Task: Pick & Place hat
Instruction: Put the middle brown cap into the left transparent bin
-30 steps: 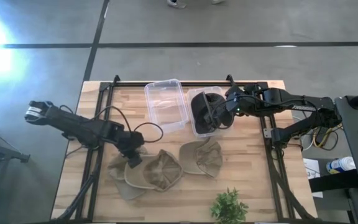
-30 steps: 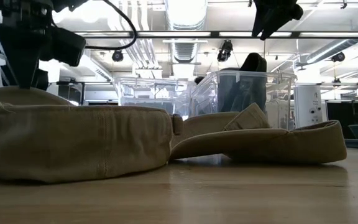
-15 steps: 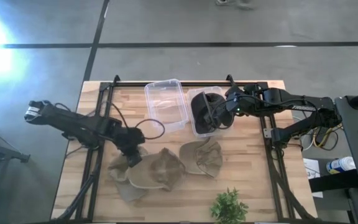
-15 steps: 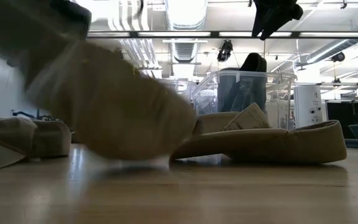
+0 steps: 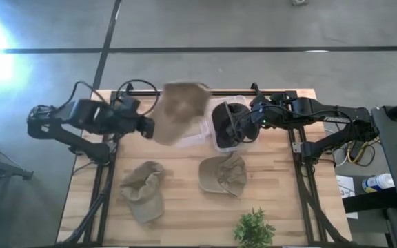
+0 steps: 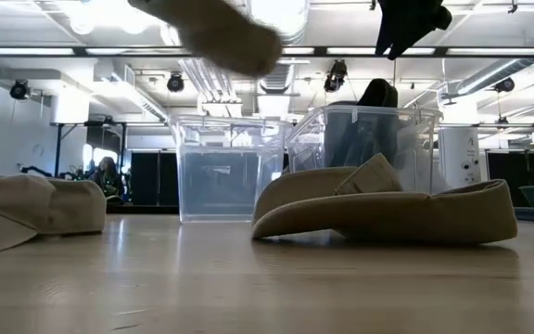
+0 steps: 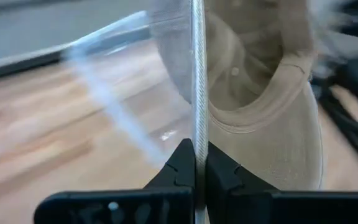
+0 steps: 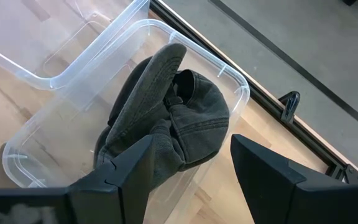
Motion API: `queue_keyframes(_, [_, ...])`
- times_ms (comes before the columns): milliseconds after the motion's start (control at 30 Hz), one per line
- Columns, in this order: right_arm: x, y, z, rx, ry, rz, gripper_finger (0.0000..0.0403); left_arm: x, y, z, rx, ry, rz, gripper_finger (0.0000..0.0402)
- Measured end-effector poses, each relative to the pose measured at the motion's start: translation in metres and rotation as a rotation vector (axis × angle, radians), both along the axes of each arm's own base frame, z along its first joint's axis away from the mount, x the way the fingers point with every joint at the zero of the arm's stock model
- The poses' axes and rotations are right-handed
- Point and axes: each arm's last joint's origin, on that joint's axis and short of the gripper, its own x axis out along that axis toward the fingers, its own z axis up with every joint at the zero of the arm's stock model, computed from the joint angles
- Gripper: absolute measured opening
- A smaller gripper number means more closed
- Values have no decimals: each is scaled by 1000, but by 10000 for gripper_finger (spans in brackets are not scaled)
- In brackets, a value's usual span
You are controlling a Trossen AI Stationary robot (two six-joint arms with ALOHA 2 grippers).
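Change: tan hat (image 5: pixel 180 112) lifted off the table since half a second ago, now upper centre over the empty bin (image 5: pixel 197 135).
Left claw (image 5: pixel 145 128): clamped on hat.
Right claw (image 5: pixel 243 125): fingers spread, idle over dark-hat bin (image 5: pixel 219 145).
Meaning: release likely next.

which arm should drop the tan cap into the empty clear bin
Left. The left gripper already holds the tan cap above the empty bin. The right gripper hangs open over the other bin, which holds a dark hat.
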Motion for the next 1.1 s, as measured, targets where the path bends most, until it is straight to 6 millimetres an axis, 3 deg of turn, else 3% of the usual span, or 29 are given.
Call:
queue_keyframes(100, [0,0,0,0,0,-1,209,0,6,0,-84,91,73,6])
queue_keyframes(300, [0,0,0,-2,0,-1,209,33,19,-18,-275,247,-35,6])
queue_keyframes(500, [0,0,0,-2,0,-1,209,59,58,-37,-349,418,-65,6])
queue_keyframes(833, [0,0,-8,11,11,-22,209,82,129,-12,-281,451,-3,5])
queue_keyframes(1100, [-1,0,-14,19,38,-22,209,91,136,22,-201,322,-28,8])
